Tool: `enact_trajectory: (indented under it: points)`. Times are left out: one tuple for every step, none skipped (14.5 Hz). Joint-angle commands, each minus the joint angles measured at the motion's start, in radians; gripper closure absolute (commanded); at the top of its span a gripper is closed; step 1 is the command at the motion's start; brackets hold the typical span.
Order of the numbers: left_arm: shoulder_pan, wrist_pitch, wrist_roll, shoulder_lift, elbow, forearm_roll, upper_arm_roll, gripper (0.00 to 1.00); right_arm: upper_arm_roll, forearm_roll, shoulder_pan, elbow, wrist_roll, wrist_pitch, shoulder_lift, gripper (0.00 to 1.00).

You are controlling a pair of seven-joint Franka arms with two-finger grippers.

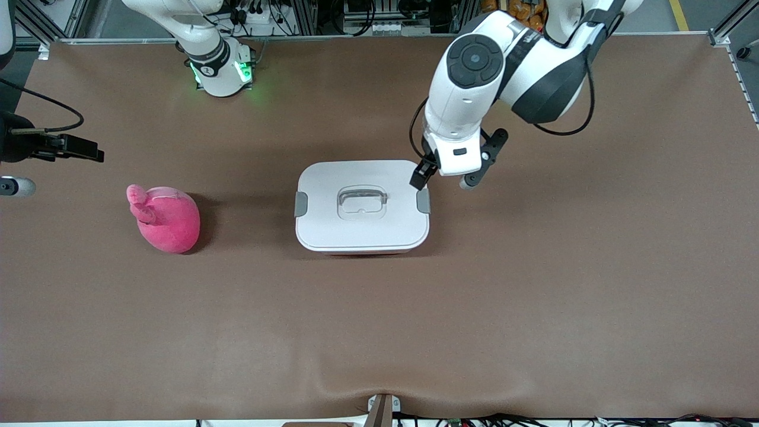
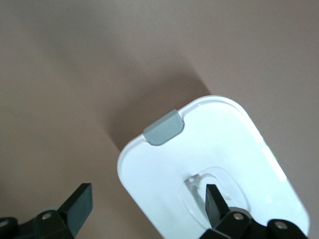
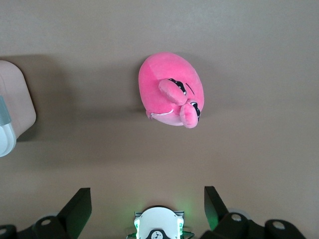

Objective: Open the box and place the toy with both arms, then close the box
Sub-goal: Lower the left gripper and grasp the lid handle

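The box (image 1: pixel 362 228) stands mid-table with its white lid (image 2: pixel 199 149) on, a grey clip (image 1: pixel 300 204) at each end and a clear handle (image 1: pixel 362 201) in the middle. My left gripper (image 1: pixel 445 179) hangs open over the box's end toward the left arm. In the left wrist view it (image 2: pixel 148 201) spans the lid's edge and holds nothing. The pink toy (image 1: pixel 166 218) lies on the table toward the right arm's end. High above the table near the toy (image 3: pixel 172 89), my right gripper (image 3: pixel 148 199) stands open and empty.
Brown cloth (image 1: pixel 533 296) covers the whole table. The right arm's green-lit base (image 1: pixel 222 74) stands at the table's edge farthest from the front camera. A small bracket (image 1: pixel 382 409) sits at the edge nearest that camera.
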Motion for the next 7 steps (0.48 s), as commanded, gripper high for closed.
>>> enact_trajectory:
  points:
    - [-0.026,0.05,-0.153,0.031,0.028,-0.013,0.005,0.04,0.014,-0.012,-0.045,0.018,-0.008,-0.023,-0.03,0.0]
    - [-0.034,0.067,-0.2,0.04,0.028,-0.013,0.005,0.06,0.014,-0.006,-0.049,0.02,-0.008,-0.036,-0.046,0.0]
    - [-0.044,0.084,-0.246,0.047,0.028,-0.012,0.005,0.07,0.017,0.002,-0.048,0.022,-0.008,-0.034,-0.047,0.0]
    - [-0.055,0.102,-0.294,0.057,0.028,-0.006,0.006,0.09,0.02,-0.005,-0.039,0.02,-0.008,-0.027,-0.041,0.0]
    - [-0.072,0.116,-0.338,0.063,0.028,-0.001,0.008,0.1,0.02,-0.004,-0.036,0.02,-0.008,-0.021,-0.032,0.0]
    - [-0.084,0.132,-0.381,0.071,0.028,-0.001,0.011,0.13,0.02,0.001,-0.036,0.02,-0.009,-0.011,-0.008,0.0]
    - [-0.092,0.144,-0.426,0.08,0.03,0.001,0.012,0.14,0.022,0.002,-0.036,0.02,-0.011,0.002,0.009,0.0]
